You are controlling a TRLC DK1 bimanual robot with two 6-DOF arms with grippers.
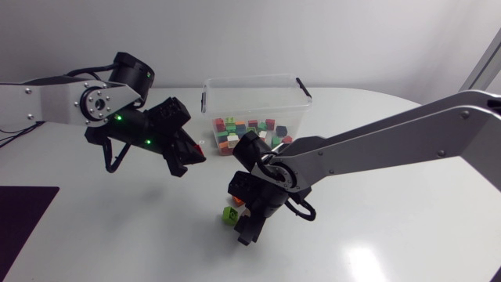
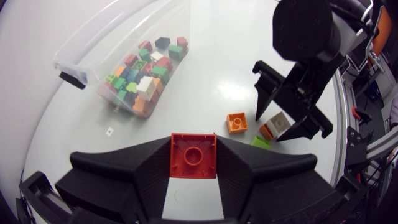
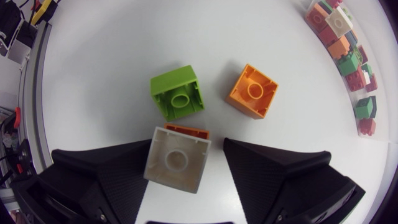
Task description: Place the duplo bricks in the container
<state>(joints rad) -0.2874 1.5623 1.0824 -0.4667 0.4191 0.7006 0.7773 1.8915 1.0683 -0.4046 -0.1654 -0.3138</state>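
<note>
My left gripper point(image 1: 186, 154) hangs above the table left of the container and is shut on a red brick point(image 2: 193, 155). The clear plastic container point(image 1: 213, 84) at the back holds several coloured bricks point(image 1: 249, 130). My right gripper point(image 3: 186, 146) is low over the table in front of the container, open, with a white brick point(image 3: 176, 159) between its fingers. One finger is against the brick and a gap shows at the other. An orange-red brick point(image 3: 186, 130) peeks out from behind the white one. Just ahead lie a green brick point(image 3: 177, 93) and an orange brick point(image 3: 252, 91).
A dark mat point(image 1: 23, 227) covers the table's front left corner. The container's black clip point(image 2: 73, 78) juts from its end wall. My right arm point(image 1: 391, 141) stretches across the table's right half.
</note>
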